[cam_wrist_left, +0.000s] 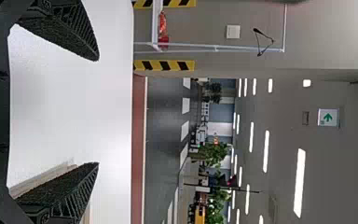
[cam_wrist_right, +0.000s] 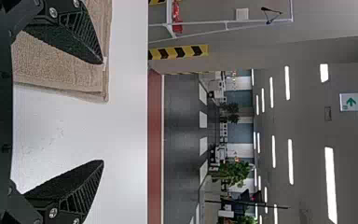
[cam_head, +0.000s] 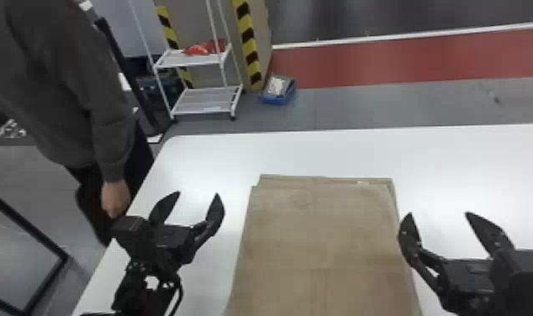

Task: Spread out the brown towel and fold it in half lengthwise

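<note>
- Brown towel (cam_head: 320, 235) flat on tabletop (cam_head: 219, 155), layered, far edges slightly uneven
- Left tool (cam_head: 199, 193) and right tool (cam_head: 438, 213) spread wide, empty, either side
- Lengthwise fold looks made; next, square far edges or back clear

From my seat, my left arm (cam_head: 146, 290) comes in at the bottom edge of the head view, a black cable (cam_head: 180, 290) looping beside it. It carries my left claw (cam_head: 198, 193), aimed up and forward, the two flat fingers (cam_head: 164, 209) spread wide with their tips apart. My right arm (cam_head: 530, 285) enters at the lower right, and my right claw (cam_head: 439, 213) also points forward, its fingers parted in a broad V. In the left wrist view, the left claw (cam_wrist_left: 98, 111) shows its ribbed fingers well apart; in the right wrist view, the right claw (cam_wrist_right: 103, 112) has the same wide gap.
</note>
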You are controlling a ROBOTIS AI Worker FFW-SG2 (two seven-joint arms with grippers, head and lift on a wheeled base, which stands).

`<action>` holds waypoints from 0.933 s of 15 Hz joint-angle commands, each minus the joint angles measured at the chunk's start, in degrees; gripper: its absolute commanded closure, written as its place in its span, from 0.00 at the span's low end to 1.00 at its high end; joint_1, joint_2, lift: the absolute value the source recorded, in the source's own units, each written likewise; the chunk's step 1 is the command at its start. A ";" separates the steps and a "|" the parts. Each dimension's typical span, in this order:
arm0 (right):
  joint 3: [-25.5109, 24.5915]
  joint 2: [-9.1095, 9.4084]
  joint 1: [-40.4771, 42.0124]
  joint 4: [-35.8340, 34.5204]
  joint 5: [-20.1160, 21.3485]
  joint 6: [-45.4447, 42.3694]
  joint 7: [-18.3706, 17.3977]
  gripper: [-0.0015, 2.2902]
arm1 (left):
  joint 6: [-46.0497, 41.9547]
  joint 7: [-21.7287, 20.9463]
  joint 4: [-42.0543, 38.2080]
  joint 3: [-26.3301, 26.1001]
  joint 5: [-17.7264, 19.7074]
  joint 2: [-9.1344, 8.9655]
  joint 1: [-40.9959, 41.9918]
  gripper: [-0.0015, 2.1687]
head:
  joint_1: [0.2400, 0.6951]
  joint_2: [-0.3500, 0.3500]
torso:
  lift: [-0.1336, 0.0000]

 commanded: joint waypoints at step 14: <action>-0.52 0.05 0.53 -0.19 0.08 0.00 -0.09 0.06 | 0.88 -0.53 -0.18 -0.61 0.79 0.14 -1.49 0.05 | 1.00 0.84 | 0.07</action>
